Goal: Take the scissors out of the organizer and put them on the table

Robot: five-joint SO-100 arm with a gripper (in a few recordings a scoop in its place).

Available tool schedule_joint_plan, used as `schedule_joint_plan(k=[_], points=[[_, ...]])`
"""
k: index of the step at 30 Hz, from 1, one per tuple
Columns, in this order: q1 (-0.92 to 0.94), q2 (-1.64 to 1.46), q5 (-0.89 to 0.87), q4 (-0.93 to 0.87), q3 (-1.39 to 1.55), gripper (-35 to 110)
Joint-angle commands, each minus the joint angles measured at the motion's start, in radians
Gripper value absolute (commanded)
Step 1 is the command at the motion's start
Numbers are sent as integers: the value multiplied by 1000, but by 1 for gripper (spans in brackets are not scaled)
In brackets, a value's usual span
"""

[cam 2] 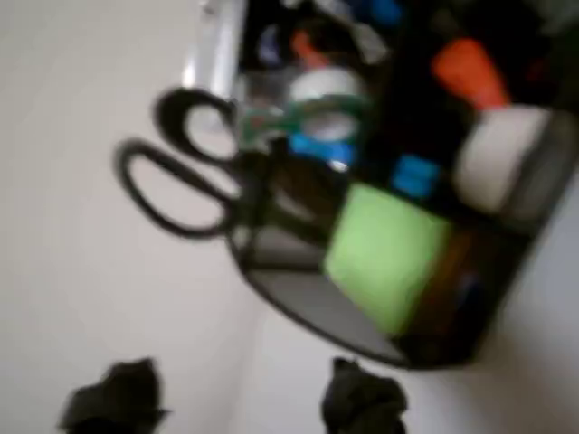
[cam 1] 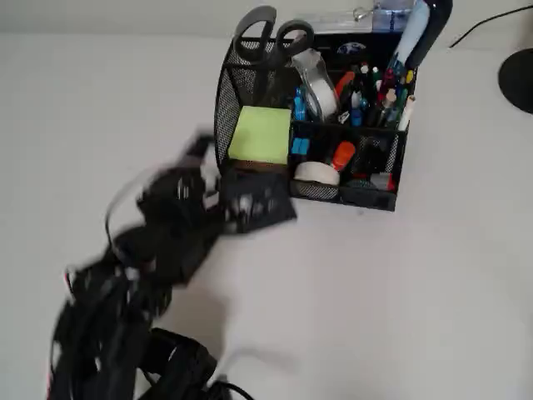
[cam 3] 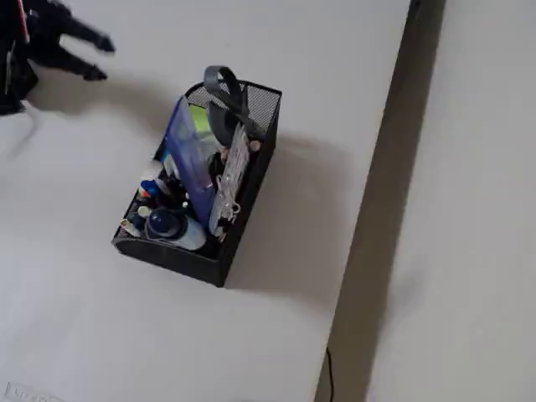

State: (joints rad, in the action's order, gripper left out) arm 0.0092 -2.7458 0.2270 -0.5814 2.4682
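The scissors (cam 1: 271, 37) stand blades-down in the back left compartment of the black mesh organizer (cam 1: 229, 100), with their dark handle loops sticking out above the rim. In the wrist view the loops (cam 2: 176, 172) jut out to the left of the organizer (cam 2: 298, 298). The fixed view shows the handles (cam 3: 226, 94) at the organizer's (cam 3: 180, 260) far end. My gripper (cam 1: 250, 204) is blurred, low by the organizer's front left corner. It is open with nothing in it, both fingertips (cam 2: 118, 398) apart from the scissors; in the fixed view the gripper (cam 3: 99, 59) is at the upper left.
Green sticky notes (cam 1: 260, 133), tape rolls (cam 1: 316, 171), pens (cam 1: 379, 96) and a blue item (cam 3: 188, 159) fill the other compartments. A dark round object (cam 1: 520, 79) sits at the far right. The off-white table (cam 1: 400, 300) ends at a dark edge (cam 3: 368, 218).
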Motion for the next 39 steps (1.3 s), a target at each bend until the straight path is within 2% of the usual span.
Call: schedule_joint_plan(k=[1, 10, 27, 31, 36, 39], points=[[-18, 360, -103, 67, -410, 32], [-71, 767, -175, 94, -790, 39], [-15, 1172, -219, 160, -1140, 38], [2, 1227, -229, 166, -1189, 32], [15, 1249, -272, 178, -1206, 9], [18, 1244, -276, 186, -1215, 5]])
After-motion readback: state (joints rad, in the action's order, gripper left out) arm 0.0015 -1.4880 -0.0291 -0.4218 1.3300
